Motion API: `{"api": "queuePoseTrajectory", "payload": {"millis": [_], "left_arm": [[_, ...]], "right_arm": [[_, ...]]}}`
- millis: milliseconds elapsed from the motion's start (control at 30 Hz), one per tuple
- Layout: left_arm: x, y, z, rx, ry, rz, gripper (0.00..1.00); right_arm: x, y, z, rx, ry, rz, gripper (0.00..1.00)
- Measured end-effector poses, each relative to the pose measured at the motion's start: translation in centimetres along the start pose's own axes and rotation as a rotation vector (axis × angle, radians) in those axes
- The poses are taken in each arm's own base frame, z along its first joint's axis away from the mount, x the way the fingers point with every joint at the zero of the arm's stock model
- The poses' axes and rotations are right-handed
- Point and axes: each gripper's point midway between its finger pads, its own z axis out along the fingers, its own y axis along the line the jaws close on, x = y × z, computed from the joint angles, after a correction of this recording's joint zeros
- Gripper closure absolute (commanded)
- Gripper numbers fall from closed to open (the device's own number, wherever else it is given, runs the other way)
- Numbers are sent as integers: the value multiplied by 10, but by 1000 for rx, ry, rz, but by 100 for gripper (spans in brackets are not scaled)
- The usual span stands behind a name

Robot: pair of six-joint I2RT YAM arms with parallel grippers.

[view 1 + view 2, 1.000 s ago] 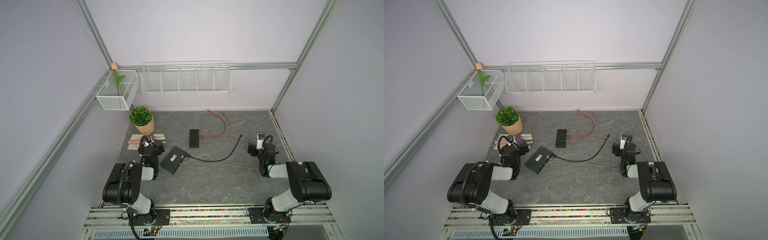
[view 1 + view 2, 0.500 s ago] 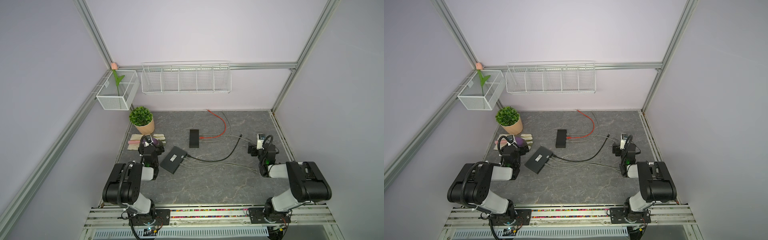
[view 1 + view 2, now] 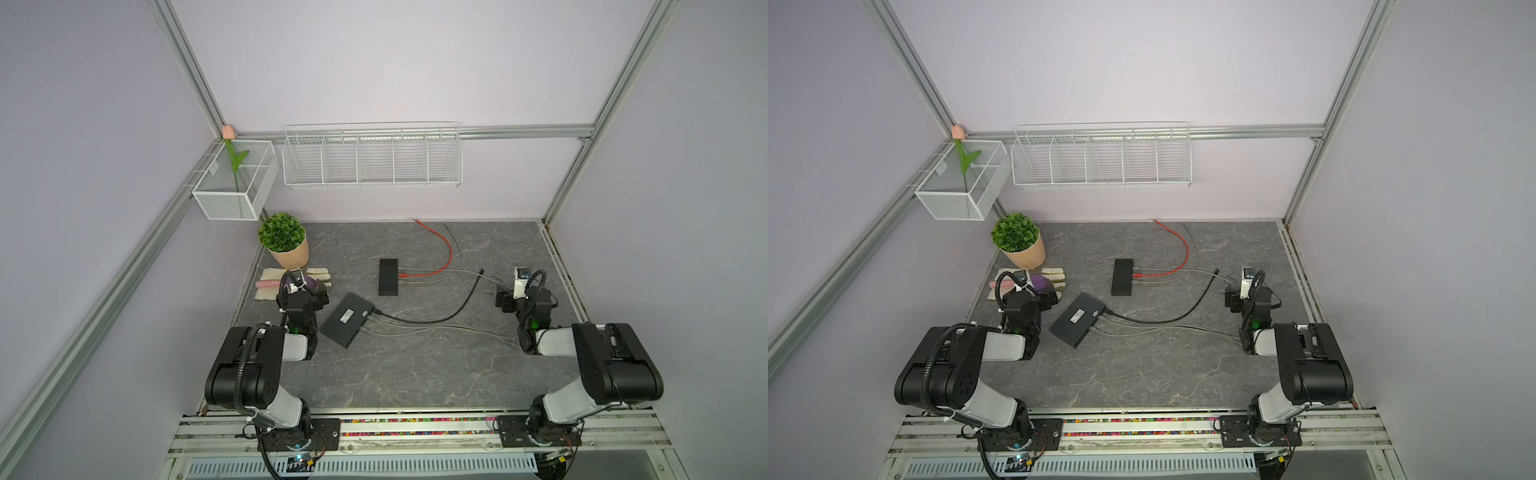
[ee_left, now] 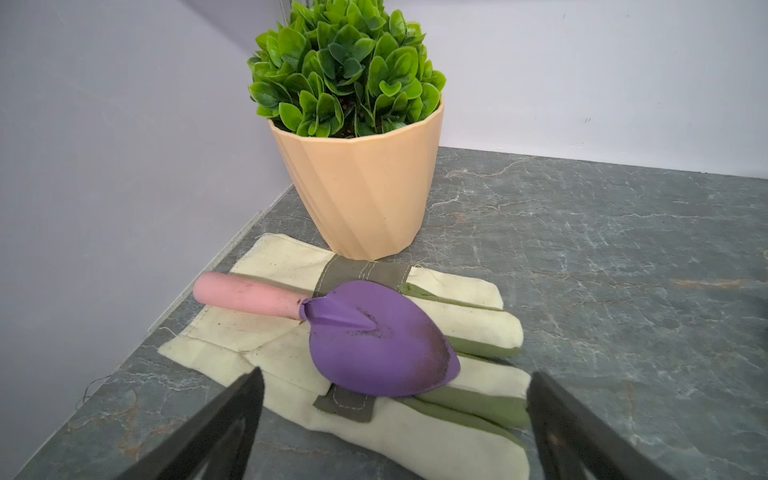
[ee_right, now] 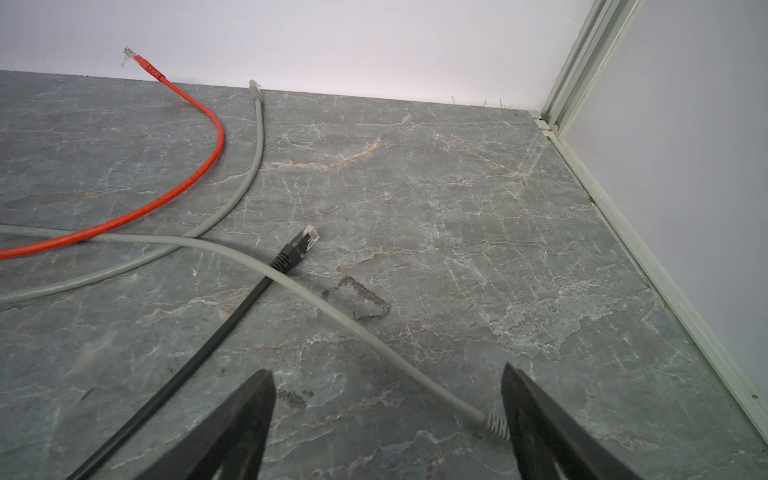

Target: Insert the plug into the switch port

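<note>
Judging the black plug [image 5: 305, 241] light and rigid, its clear tip likely brittle, its stiff cable [image 5: 232, 320] apt to twist it off line. Favouring a pinch across the ribbed black boot, just behind that tip. Lying loose on the grey slab [image 5: 498, 208], well apart from the angled black box taken for the switch [image 3: 351, 319]. Showing the right gripper [image 5: 387, 370] spread wide and empty near it, a grey plug [image 5: 496, 426] just beside; showing the left gripper [image 4: 397, 376] equally wide, empty, facing a purple trowel [image 4: 382, 340].
</note>
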Motion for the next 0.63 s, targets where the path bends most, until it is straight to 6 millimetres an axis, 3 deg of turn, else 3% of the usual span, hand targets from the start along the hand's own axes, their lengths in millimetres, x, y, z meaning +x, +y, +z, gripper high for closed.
{"api": "queuePoseTrajectory", "payload": {"millis": [633], "left_arm": [[-2, -1, 4, 14, 7, -2, 1]], "right_arm": [[0, 0, 0, 1, 0, 0, 12]]}}
